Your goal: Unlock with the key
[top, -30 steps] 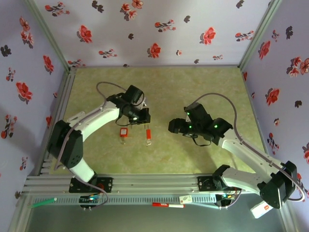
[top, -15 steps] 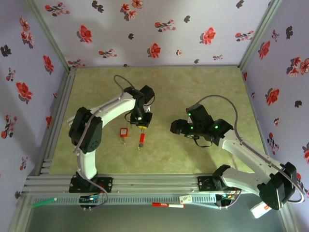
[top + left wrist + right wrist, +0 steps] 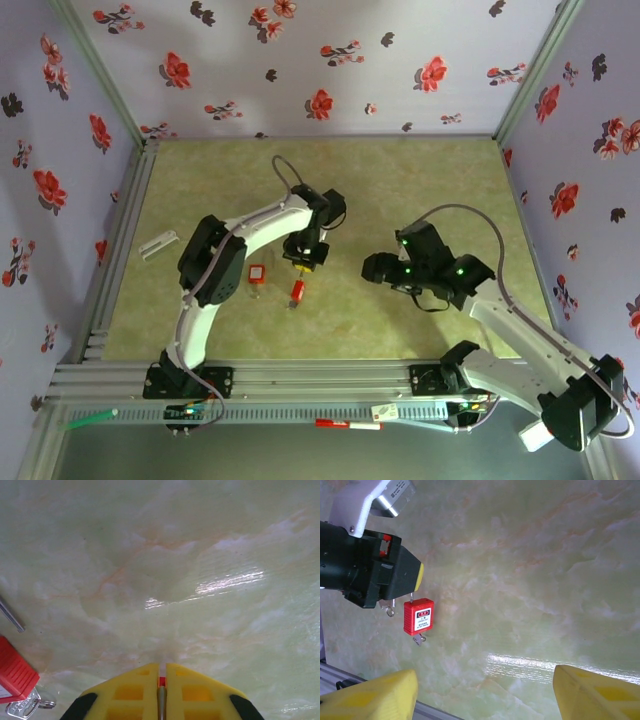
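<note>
- Red plastic padlock (image 3: 418, 615), boxy with a white label, hangs by its thin wire shackle from the left gripper (image 3: 305, 256). The yellow-padded jaws are pressed together on that wire.
- A small dark key (image 3: 420, 639) appears to stick out of the underside of the hanging padlock. It is too small to tell whether it is fully seated in the keyhole.
- The right gripper (image 3: 482, 692) hovers near the padlock on its right side, jaws wide apart with nothing between them.
- The step in hand looks like lowering the lock: one arm holds it and the key is not yet grasped.
- The next move calls for the left gripper to open and let the padlock go at the worktop, while the right gripper stays away. The left arm has to let go gently, since a lock dangling on wire may swing or twist away.
- A second red padlock (image 3: 257, 272) lies flat on the pale green marbled worktop (image 3: 420, 190), just left of the hanging one and apart from it.
- The right wrist view gives the label face and the key below it.
- The left wrist view shows the wire pinched in the seam between the pads, and a silvery ring-and-key cluster (image 3: 25, 707) at the lying padlock's corner.
- The top view is too coarse for either detail, but it shows how the two arms stand to each other.
</note>
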`<state>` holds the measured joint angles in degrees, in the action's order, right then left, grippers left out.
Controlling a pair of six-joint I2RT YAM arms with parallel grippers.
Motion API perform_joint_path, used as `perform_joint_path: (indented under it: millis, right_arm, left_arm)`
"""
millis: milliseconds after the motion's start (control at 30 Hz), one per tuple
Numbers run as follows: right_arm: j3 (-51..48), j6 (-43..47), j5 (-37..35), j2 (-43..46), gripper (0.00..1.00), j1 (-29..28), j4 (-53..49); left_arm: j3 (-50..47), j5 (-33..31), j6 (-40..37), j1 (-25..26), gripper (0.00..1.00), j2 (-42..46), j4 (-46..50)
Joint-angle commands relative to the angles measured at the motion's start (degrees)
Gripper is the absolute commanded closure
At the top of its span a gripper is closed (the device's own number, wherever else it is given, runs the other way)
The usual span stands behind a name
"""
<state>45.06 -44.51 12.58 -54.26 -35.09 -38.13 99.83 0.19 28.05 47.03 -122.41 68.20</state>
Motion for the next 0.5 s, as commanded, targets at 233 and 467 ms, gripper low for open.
perform_joint_path:
  millis: [233, 467]
  right_arm:
    - [-1.70, 4.02, 2.49, 4.56, 0.28, 2.56, -5.17]
    - [-2.82, 4.94, 3.86, 5.82, 0.28, 3.45, -5.76]
  left_arm:
    - [6.86, -4.01, 3.62, 3.98, 1.00, -5.57, 5.44]
    - [10.76, -3.95, 5.88, 6.47, 0.76, -8.44, 6.85]
